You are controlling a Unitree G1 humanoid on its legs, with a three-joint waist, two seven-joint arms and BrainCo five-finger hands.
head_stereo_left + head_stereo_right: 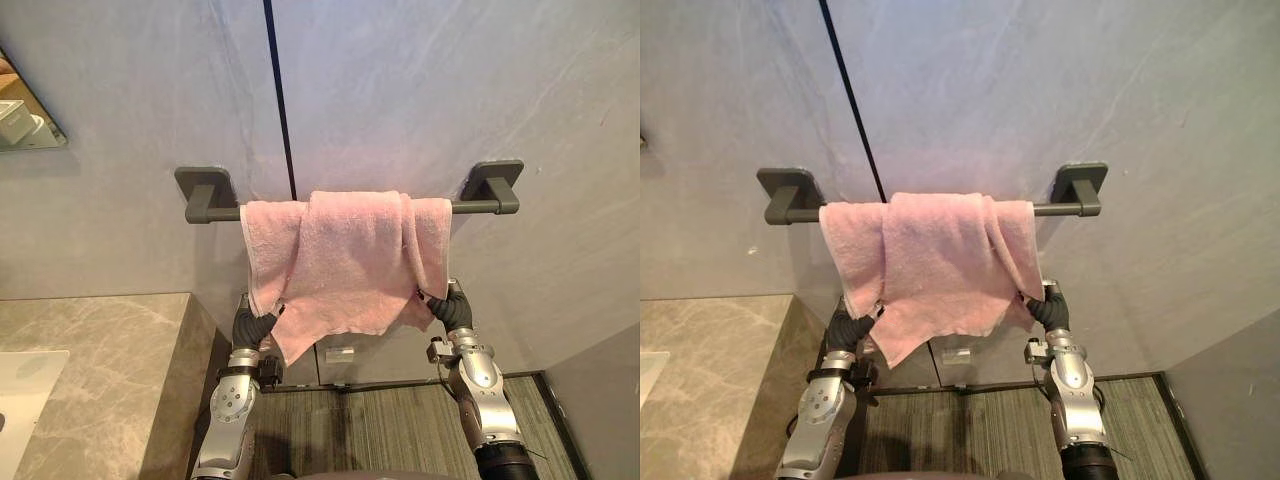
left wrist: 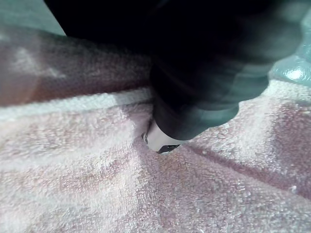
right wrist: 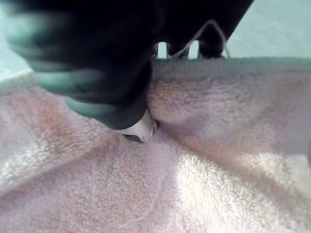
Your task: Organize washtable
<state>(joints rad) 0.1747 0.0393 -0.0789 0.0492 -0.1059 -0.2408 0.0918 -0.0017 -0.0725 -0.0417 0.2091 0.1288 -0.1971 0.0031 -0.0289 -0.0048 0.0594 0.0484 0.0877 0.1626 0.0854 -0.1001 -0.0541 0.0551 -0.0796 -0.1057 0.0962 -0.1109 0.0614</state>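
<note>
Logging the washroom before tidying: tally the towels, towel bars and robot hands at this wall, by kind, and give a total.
Towels: 1, the pink towel draped over the bar
Towel bars: 1, the dark grey towel bar mounted on the wall
Robot hands: 2, the left hand and the right hand, both at the towel's lower edge
Total: 4

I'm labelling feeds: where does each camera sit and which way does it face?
Left eye view: head camera, facing towel rail and pink towel; both arms show.
Right eye view: beside it, same scene and arms.
Left wrist view: left wrist, along left robot hand into towel.
Right wrist view: likewise, along right robot hand.
All share the towel.
</note>
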